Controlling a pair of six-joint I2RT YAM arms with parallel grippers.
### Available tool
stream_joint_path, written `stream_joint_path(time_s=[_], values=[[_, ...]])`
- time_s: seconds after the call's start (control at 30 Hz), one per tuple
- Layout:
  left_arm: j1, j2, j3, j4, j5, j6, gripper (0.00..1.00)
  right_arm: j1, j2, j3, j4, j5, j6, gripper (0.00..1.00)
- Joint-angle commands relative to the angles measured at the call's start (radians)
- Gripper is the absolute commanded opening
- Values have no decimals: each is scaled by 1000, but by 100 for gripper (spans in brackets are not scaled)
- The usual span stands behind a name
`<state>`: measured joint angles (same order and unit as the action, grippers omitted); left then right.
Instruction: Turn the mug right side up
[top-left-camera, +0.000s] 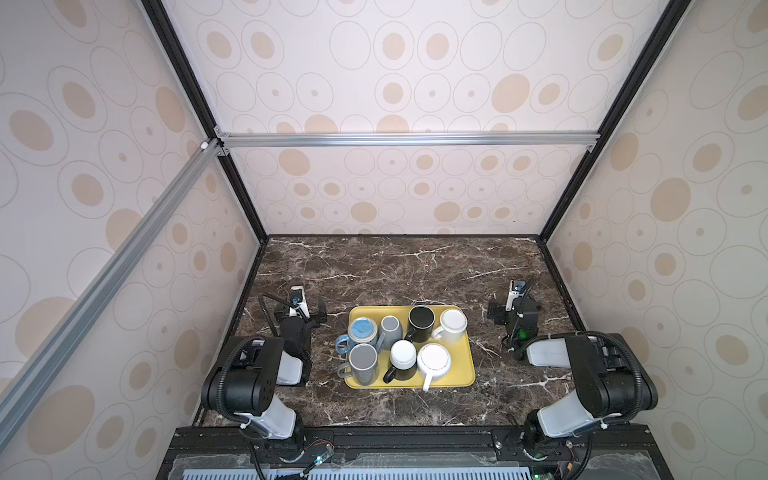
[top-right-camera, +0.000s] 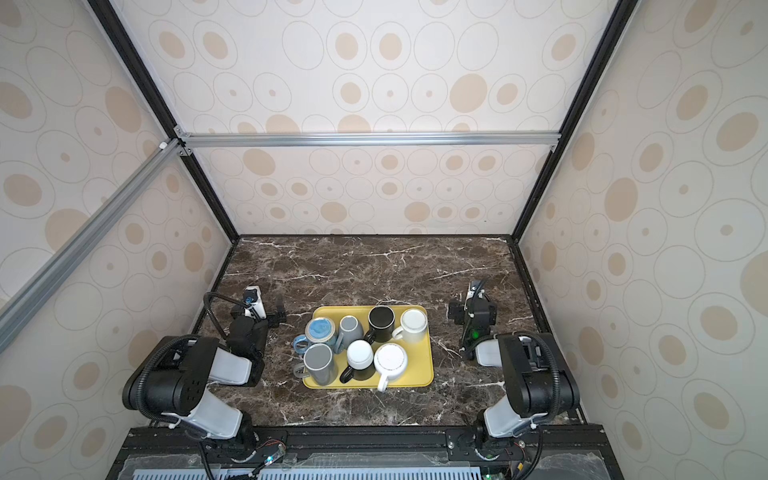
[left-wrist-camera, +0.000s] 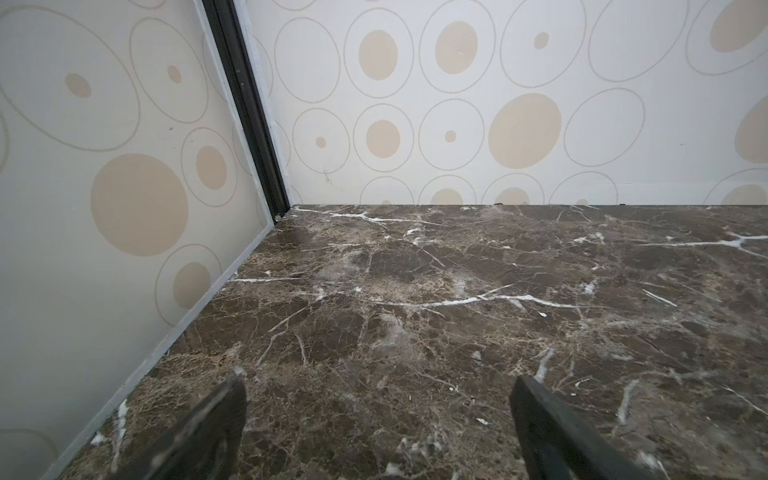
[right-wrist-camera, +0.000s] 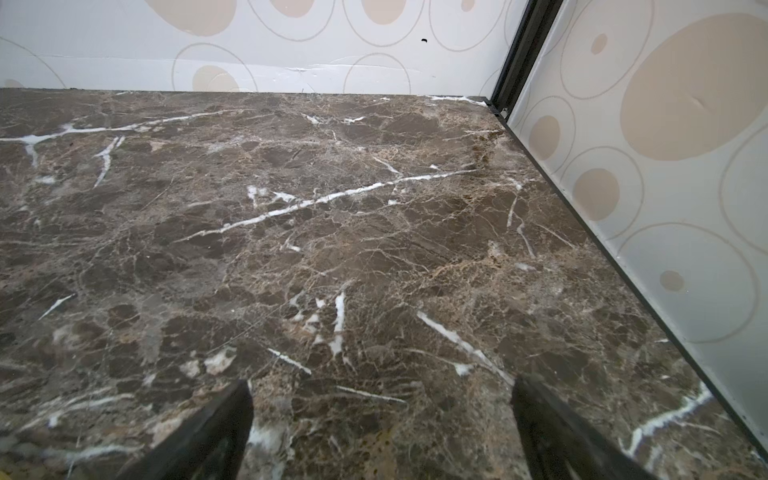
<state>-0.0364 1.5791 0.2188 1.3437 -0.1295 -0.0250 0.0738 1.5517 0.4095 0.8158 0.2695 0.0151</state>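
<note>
The mug (top-left-camera: 433, 359) to be turned is, by my reading, the white one at the near right of the yellow tray (top-left-camera: 462, 376). Its top looks like a closed face with a faint ring, as a base would, and its handle points toward the robot, reaching the tray's near rim. Some of the neighbours also show flat tops, so I cannot be sure which are inverted. A black mug (top-left-camera: 402, 358) with a white top stands just beside it, and the other mugs crowd the rest of the tray. This probably leaves the outward handle as the freest place to grip.

The left hand (left-wrist-camera: 380, 419) and right hand (right-wrist-camera: 382, 415) hover over the bare marble surface (top-left-camera: 374, 266), one on each side of the tray. Both are spread wide and empty. They look parked clear of the mugs, and the task is not yet begun.
</note>
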Motion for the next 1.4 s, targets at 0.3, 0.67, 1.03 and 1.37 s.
stream_joint_path(time_s=[0.3, 0.67, 1.03, 1.37], values=[[7, 1, 11, 8, 26, 13, 100, 6, -10, -5, 23, 13, 3, 100], [8, 3, 17, -6, 29, 10, 100, -5, -7, 2, 16, -7, 14, 100], [8, 2, 16, -3, 30, 10, 100, -5, -9, 0, 14, -5, 9, 100], [-31, -125, 3, -76, -58, 36, 100, -4, -91, 24, -98, -4, 6, 100]])
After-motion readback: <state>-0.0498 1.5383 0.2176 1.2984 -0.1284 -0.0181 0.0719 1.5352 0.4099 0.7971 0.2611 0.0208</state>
